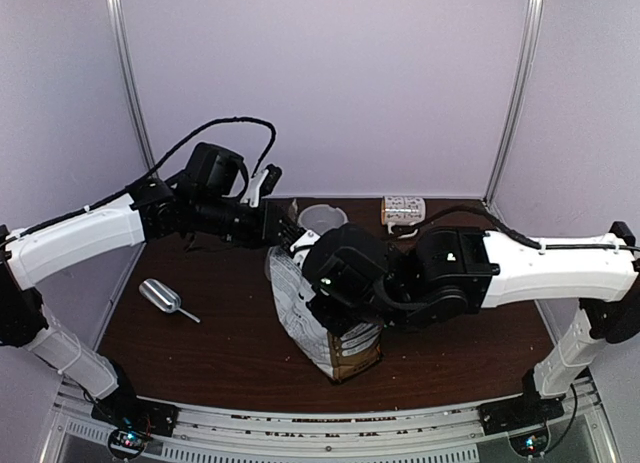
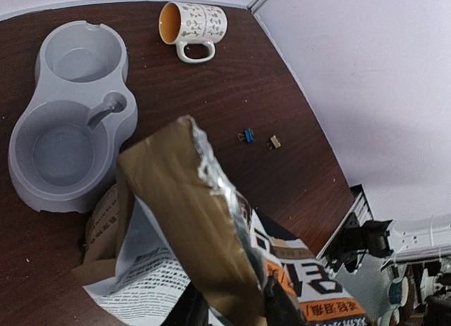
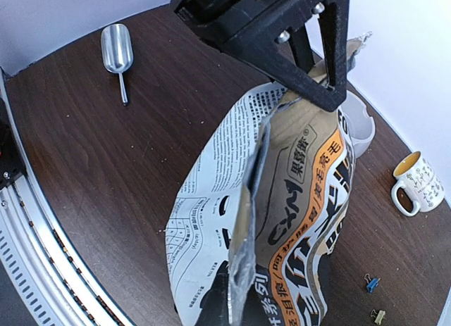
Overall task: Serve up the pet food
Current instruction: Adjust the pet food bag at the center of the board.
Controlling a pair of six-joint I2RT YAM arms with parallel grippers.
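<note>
No pet food shows in any view. The printed paper bag (image 1: 318, 328) stands upright mid-table, its top pulled between both arms. My left gripper (image 2: 236, 308) is closing on the bag's brown top flap (image 2: 190, 199), with a dark finger on each side of it. My right gripper (image 3: 239, 308) is shut on the bag's silver foil edge (image 3: 248, 220). In the top view the left gripper (image 1: 290, 233) is at the bag's far side and the right gripper (image 1: 330, 283) is just above its top. The grey double bowl (image 2: 42, 192) lies behind the bag; both wells look bare.
A metal scoop (image 1: 160, 296) lies on the table's left side, also in the right wrist view (image 3: 117, 48). A patterned mug (image 2: 197, 23) lies on its side at the back right. Two small binder clips (image 2: 248, 135) rest between mug and bag. White walls enclose the table.
</note>
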